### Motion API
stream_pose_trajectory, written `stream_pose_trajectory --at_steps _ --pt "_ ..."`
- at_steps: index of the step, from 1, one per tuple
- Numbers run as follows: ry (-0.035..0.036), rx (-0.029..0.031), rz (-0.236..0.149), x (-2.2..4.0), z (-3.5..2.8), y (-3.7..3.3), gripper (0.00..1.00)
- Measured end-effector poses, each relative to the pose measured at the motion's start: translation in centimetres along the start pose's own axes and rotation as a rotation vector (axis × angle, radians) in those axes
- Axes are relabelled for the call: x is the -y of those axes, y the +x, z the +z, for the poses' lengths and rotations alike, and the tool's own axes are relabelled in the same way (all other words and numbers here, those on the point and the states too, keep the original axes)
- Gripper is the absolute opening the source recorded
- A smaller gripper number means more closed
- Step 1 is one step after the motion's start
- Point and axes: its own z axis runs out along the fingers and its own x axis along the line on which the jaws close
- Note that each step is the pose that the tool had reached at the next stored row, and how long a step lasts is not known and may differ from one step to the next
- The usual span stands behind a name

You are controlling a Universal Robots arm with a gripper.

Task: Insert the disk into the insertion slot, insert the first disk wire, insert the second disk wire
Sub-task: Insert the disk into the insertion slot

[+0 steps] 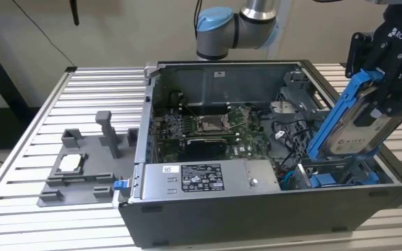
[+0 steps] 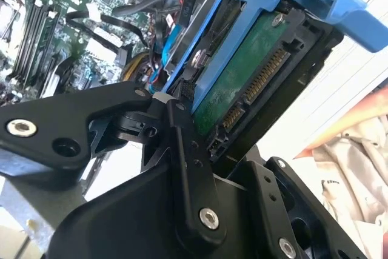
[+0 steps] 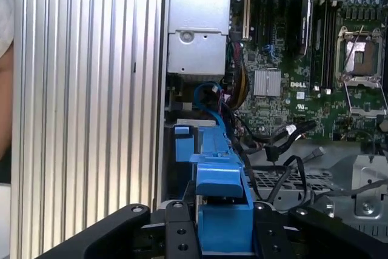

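Blue plastic frames the one disk [image 1: 355, 125], which hangs tilted above the open computer case [image 1: 271, 214], at about three o'clock from the single motherboard [image 1: 215, 128] in the exterior view, pinched between the two black fingers [image 2: 189, 168] of the one gripper [image 1: 384, 89]. One grey power box [image 1: 201, 178] lies at six o'clock from the motherboard, and one grey tray [image 1: 75, 175] sits on the slatted table [image 1: 103, 89] at nine o'clock. The disk's lower end is lost among blue bay parts [image 1: 326, 180], and the gripper's body is cut off at the picture's edge.
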Motion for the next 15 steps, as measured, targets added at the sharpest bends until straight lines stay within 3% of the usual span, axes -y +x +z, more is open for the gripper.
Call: stream_pose_trajectory --at_steps 3,5,6,9,13,15 --pt "0.0002 0.0069 0.0 0.04 0.5 0.0 0.33" --pt "0.0005 0.0163 -0.001 0.1 0.84 0.01 0.33" --pt "0.0005 0.0169 -0.001 0.15 0.97 0.0 0.33" --pt "0.002 0.0167 -0.001 0.19 1.3 0.0 0.33" --pt "0.007 0.0087 0.002 0.22 1.7 0.02 0.33" --pt "0.0103 0.0079 0.004 0.24 2.0 0.01 0.33"
